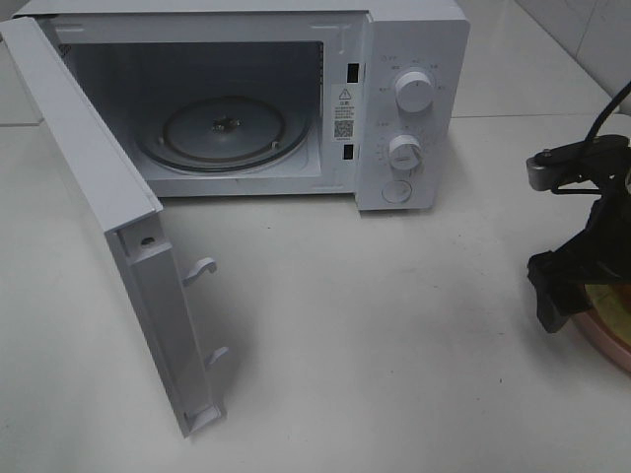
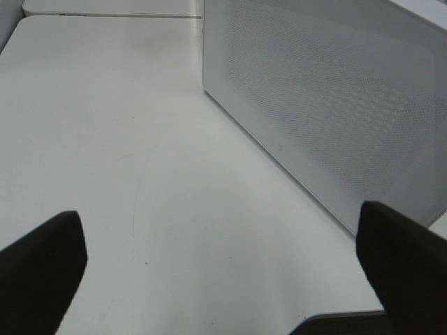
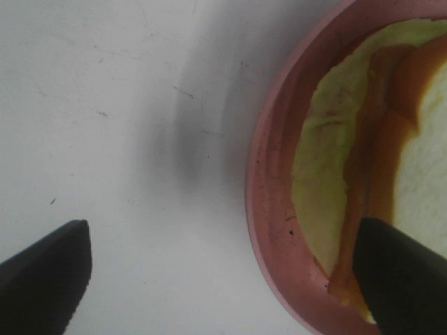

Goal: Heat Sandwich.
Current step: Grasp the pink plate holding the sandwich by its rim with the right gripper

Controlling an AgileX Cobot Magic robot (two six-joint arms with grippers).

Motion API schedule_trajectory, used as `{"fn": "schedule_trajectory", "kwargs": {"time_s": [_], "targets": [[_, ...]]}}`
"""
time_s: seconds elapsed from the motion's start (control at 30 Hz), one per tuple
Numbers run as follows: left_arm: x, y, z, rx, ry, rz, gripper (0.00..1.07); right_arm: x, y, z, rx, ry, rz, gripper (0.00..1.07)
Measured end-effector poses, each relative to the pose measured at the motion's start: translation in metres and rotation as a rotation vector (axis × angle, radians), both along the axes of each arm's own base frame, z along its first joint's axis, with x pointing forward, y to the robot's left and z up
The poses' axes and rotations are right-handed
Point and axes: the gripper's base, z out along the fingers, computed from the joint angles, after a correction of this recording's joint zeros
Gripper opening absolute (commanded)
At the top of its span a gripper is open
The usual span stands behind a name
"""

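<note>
High view: microwave [image 1: 296, 99] stands at the table's [image 1: 394, 345] far edge, door [image 1: 118, 246] swung wide, turntable [image 1: 222, 128] bare. Right gripper [image 1: 562, 296] hangs at the right edge over the plate [image 1: 613, 345].

Left wrist view: left gripper [image 2: 223, 269] spread wide, grasping nothing, above bare table beside the door's mesh face.

Right wrist view: right gripper [image 3: 223, 272] also spread wide and unloaded, straddling the plate rim [image 3: 269, 209]. One finger is over the sandwich [image 3: 363, 160], the other over the table. We see no contact.

Progress, our judgement: door opening done. Sandwich not yet lifted off the plate. Loading, closing and dial setting remain.
</note>
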Motion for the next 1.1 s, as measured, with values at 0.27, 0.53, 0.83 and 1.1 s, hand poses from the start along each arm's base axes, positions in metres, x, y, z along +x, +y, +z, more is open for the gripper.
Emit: {"fn": "schedule_trajectory", "kwargs": {"time_s": [0.27, 0.53, 0.83, 1.1], "targets": [[0.0, 0.0, 0.0, 0.0, 0.0, 0.0, 0.98, 0.006, 0.001, -0.018, 0.0, 0.031, -0.005, 0.91], [0.0, 0.0, 0.0, 0.0, 0.0, 0.0, 0.98, 0.011, 0.003, -0.039, -0.005, 0.077, -0.001, 0.9], [0.0, 0.0, 0.0, 0.0, 0.0, 0.0, 0.98, 0.015, 0.002, -0.057, -0.021, 0.109, 0.006, 0.89], [0.0, 0.0, 0.0, 0.0, 0.0, 0.0, 0.98, 0.016, 0.003, -0.062, -0.019, 0.111, 0.009, 0.84]]}}
